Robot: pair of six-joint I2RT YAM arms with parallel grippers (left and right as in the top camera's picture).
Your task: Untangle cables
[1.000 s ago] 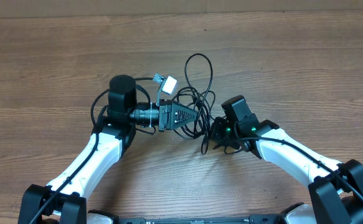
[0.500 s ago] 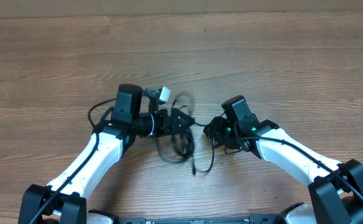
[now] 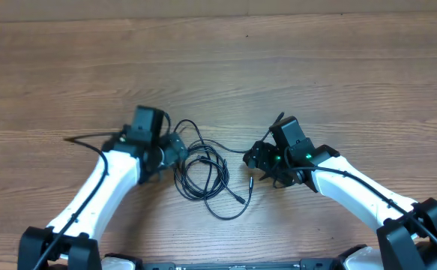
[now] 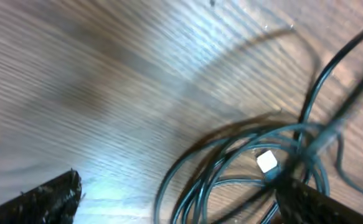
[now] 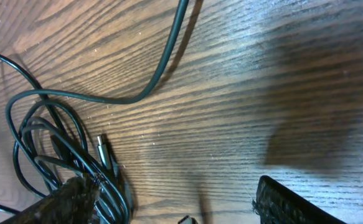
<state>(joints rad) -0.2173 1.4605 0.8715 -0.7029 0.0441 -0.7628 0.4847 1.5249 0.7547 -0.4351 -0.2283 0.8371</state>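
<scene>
The cables (image 3: 203,174) are thin black cords lying in loose overlapping loops on the wooden table between my two arms. One plug end (image 3: 250,180) points toward the right arm. My left gripper (image 3: 176,148) is at the loops' left edge and open. In the left wrist view the cables (image 4: 243,168) with a small white plug (image 4: 266,162) show blurred between its spread fingers (image 4: 47,198). My right gripper (image 3: 258,157) is open just right of the bundle. In the right wrist view the cables (image 5: 50,143) and a metal plug (image 5: 104,151) lie by its left finger (image 5: 75,200).
A single strand (image 5: 162,68) curves across the wood (image 5: 243,112) ahead of the right gripper. Thicker black robot wire (image 3: 91,138) trails left from the left arm. The table's far edge (image 3: 218,16) runs along the top.
Both grippers have gone from shut to open and let go of the cables. The bundle has dropped onto the table nearer the front. The left arm has drawn back to the left.
</scene>
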